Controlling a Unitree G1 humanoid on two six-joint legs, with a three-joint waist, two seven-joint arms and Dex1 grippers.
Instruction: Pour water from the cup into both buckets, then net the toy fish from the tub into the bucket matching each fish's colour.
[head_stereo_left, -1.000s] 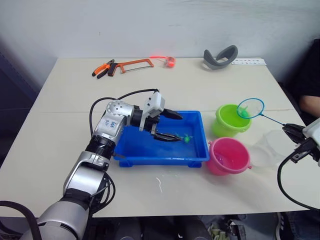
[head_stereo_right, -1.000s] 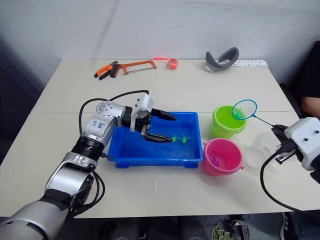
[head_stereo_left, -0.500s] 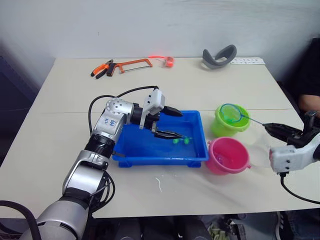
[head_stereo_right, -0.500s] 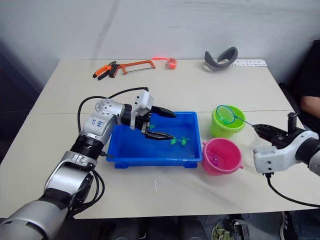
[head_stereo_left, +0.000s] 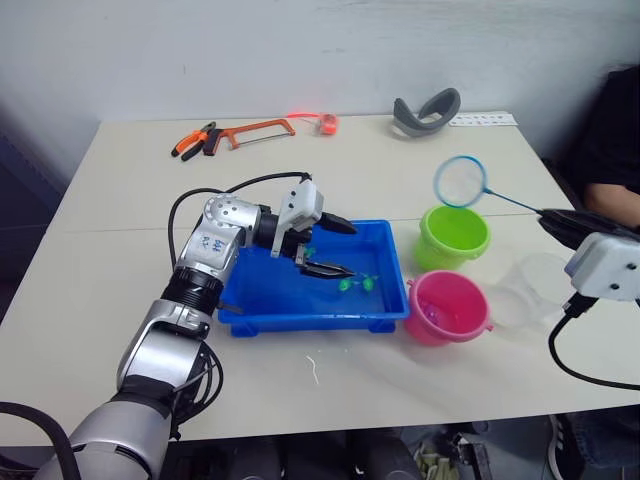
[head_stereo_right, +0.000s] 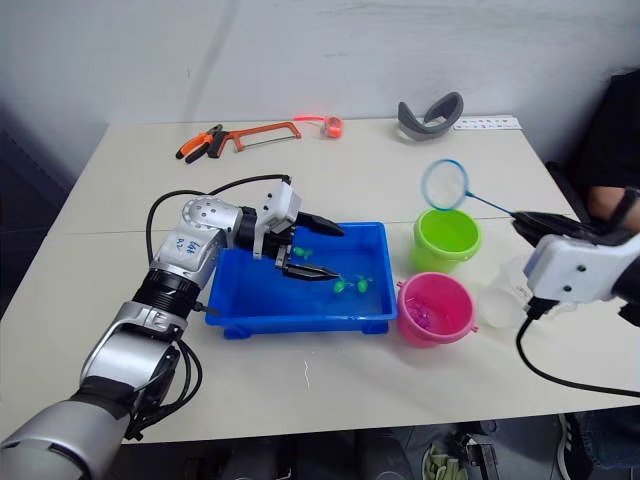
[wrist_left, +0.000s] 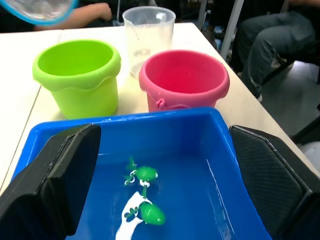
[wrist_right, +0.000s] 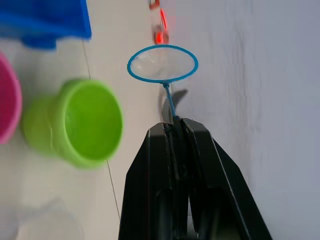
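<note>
The left wrist view looks into the shallow bright blue plastic tub (wrist_left: 165, 131), where two small green toy fish (wrist_left: 145, 192) lie close together on the wet floor between the spread black fingers of the left gripper (head_stereo_left: 326, 247), which grips nothing. That view also shows the lime green plastic bucket (wrist_left: 79, 75) and the pink plastic bucket (wrist_left: 184, 79) standing side by side just past the tub's end wall, with the clear plastic cup (wrist_left: 149, 31) upright behind them. The eye views add a small pink shape on the floor of the pink bucket.

In the eye views the tub sits about mid-desk, the two buckets off its right end and the cup near the right edge of the pale desk (head_stereo_left: 120, 250), beside the pink bucket. The right wrist view shows the right gripper (wrist_right: 176, 131) with its fingers pressed together on the thin handle of a small blue-rimmed fishing net (wrist_right: 162, 63), whose hoop hangs in the air above the desk, beyond the green bucket. It carries nothing.

Along the desk's far edge lie an orange-framed hacksaw (head_stereo_left: 262, 130), orange-handled pliers (head_stereo_left: 192, 143), a small red glowing object (head_stereo_left: 325, 123), a curved grey band (head_stereo_left: 425, 109) and a white strip (head_stereo_left: 485, 120) whose markings are unreadable. A person's forearm (head_stereo_left: 612, 203) rests off the right edge.
</note>
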